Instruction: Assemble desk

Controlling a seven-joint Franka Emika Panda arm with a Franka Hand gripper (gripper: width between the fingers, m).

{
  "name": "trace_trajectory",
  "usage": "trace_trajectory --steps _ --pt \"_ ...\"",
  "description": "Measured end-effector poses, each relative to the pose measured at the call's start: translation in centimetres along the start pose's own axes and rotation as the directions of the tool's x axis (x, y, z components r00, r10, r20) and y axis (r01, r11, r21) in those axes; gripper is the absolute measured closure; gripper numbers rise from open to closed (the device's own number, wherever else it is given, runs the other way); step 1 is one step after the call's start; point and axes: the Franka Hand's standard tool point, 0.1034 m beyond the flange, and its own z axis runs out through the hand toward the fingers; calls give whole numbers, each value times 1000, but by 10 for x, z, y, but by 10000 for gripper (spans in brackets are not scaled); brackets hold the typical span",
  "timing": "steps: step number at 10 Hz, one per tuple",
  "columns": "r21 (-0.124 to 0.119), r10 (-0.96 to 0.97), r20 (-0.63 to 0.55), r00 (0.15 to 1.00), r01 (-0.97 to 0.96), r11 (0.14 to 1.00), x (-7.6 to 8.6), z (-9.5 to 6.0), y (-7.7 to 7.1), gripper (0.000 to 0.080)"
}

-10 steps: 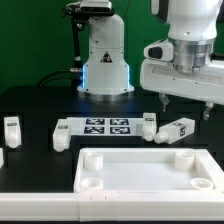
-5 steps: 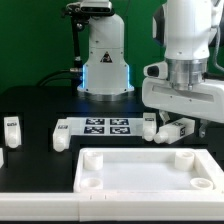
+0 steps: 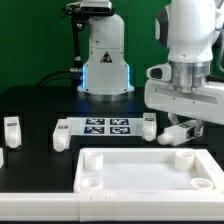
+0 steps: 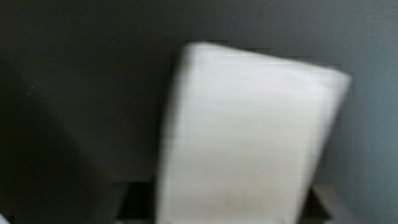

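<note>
Found the gripper (image 3: 186, 122) low at the exterior view's right, directly over a short square leg (image 3: 178, 131) lying on its side on the black table (image 3: 40, 100). Could not tell whether the fingers were clenched on that leg or not: visible below the white hand in the exterior view, but blurred in the wrist view. Saw only a pale, tilted block filling most of the wrist view, against dark.

Noted the desk panel (image 3: 140, 170) lying flat at the front, rim up, round holes at its corners, just in front of the leg under the gripper. Noted the marker board (image 3: 105, 126) behind the panel, carrying several black-and-white tags, patterns too small to read.

Counted three more legs: second leg (image 3: 148, 126) just beside the board's end on the exterior view's right, third leg (image 3: 61, 135) at the opposite end, fourth leg (image 3: 12, 126) well apart toward the exterior view's left. Made out dark tags on these, too small to read.
</note>
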Motion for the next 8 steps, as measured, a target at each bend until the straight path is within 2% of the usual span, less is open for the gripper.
trace_trajectory --steps 2,3,4,5,7,8 --pt "-1 -2 3 1000 2 1000 0 0 -1 535" --pt "-5 -52 25 998 52 999 -2 -8 -11 535" --pt "8 -175 20 984 175 985 4 -23 -23 535" --pt "20 -275 10 961 275 961 11 -34 -28 535" --pt "3 -527 -3 850 527 850 9 -30 -24 535" --pt "3 -554 -5 832 554 832 11 -31 -24 535"
